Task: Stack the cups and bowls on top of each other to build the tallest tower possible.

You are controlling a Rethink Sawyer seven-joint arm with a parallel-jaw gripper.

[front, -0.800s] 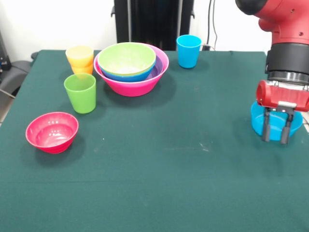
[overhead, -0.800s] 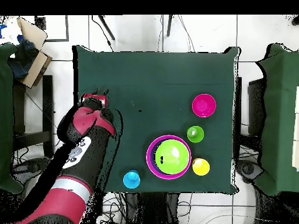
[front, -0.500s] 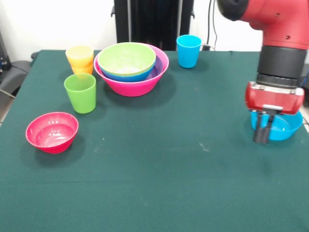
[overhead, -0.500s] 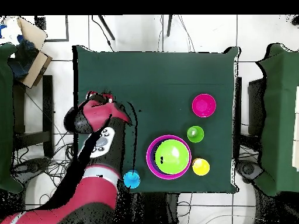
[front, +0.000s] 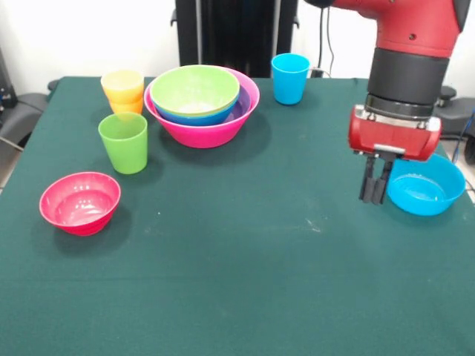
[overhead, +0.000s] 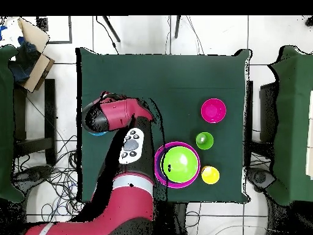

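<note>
Front view: the red gripper point(front: 375, 194) hangs above the green table point(front: 245, 282), its two dark fingers close together with nothing between them. Just beside the fingers, toward the table's edge, sits the light blue bowl point(front: 426, 185), mouth up, not touched. Well away across the table stands the tower point(front: 202, 104): a large pink bowl holding a purple, a blue and a light green one, all mouths up. Behind the gripper, toward the far edge, is a blue cup point(front: 290, 78). Beyond the tower are a yellow cup nested in an orange one point(front: 124, 91), a green cup point(front: 124, 142) and a red-pink bowl point(front: 80, 202), farthest from the gripper.

The bowl looks light, stiff and slippery; its thin rim seems the best place to pinch. It is round with no long axis, its opening facing straight up.

Overhead view: the arm point(overhead: 122, 177) covers most of the blue bowl; only a sliver of rim shows beside the wrist. The fingers are hidden here.
</note>
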